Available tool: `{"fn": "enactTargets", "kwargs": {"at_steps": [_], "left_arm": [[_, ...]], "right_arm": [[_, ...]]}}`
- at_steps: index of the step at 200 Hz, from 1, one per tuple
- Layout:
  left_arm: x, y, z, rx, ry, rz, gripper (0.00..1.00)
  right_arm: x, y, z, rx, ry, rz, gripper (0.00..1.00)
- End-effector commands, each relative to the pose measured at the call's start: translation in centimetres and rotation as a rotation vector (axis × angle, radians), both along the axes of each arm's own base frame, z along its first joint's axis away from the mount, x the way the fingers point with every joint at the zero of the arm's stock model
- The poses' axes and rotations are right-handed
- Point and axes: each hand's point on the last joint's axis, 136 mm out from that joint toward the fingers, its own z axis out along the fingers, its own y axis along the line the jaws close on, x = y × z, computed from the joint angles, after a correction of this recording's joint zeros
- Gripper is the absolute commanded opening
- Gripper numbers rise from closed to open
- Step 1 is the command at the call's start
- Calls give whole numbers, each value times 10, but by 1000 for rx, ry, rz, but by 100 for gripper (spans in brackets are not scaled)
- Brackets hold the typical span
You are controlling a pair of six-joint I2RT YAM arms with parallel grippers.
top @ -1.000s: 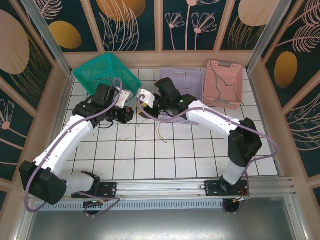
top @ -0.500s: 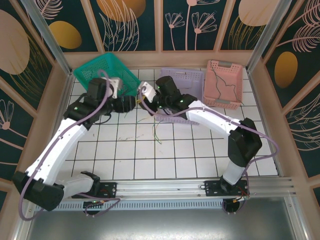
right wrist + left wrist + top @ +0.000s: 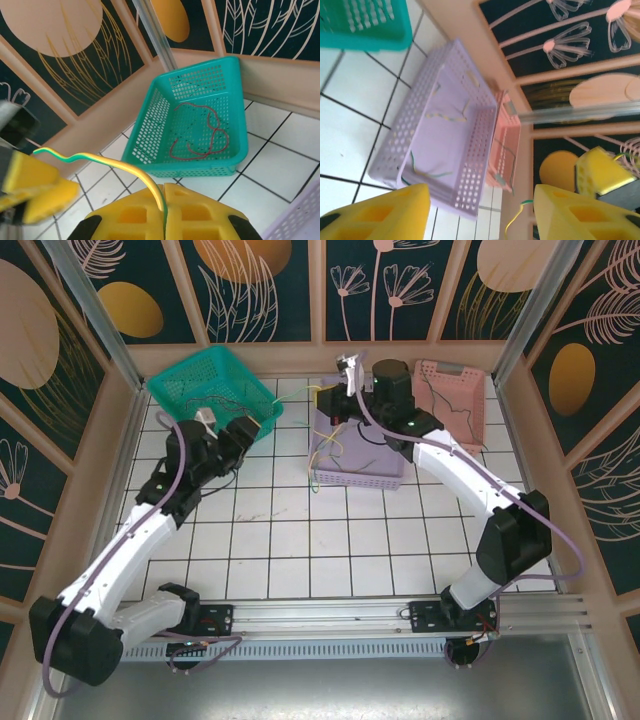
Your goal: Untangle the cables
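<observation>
My right gripper (image 3: 326, 400) hangs above the purple basket (image 3: 362, 481), shut on a yellow-green cable (image 3: 314, 472) that dangles down past the basket's left side. In the right wrist view the same cable (image 3: 125, 167) runs out from between the pressed pads of that gripper (image 3: 164, 201). My left gripper (image 3: 255, 428) stands open beside the green basket (image 3: 165, 390), nothing between its fingers (image 3: 375, 215). A red cable (image 3: 200, 137) lies coiled in the green basket (image 3: 235, 165). Short yellow-green cables (image 3: 445, 117) lie in the purple basket (image 3: 475, 150). A dark cable (image 3: 445, 412) lies in the pink basket (image 3: 450, 370).
The three baskets line the back of the white tiled table (image 3: 300, 540). Wooden walls with patterned panels close in the back and sides. The arm bases sit on a metal rail (image 3: 330, 615) at the near edge.
The right gripper shut on the yellow-green cable, then rose and swung back over the purple basket with it. The left gripper opened, let go and drew back left toward the green basket.
</observation>
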Motion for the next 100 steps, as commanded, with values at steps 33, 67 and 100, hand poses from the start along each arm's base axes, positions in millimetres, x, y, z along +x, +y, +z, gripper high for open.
{"fn": "enactTargets", "kwargs": {"at_steps": [33,67,100], "left_arm": [[-9,-64,73,-198,-230,-245,63],[-7,-72,60,-194,-213,-259,64],[1,-81,61,-182,-220,-278,69]], "right_arm": [[12,-2,25,144,107,-8,0],[14,5,22,157,154,11,0],[12,9,21,164,174,24,0]]}}
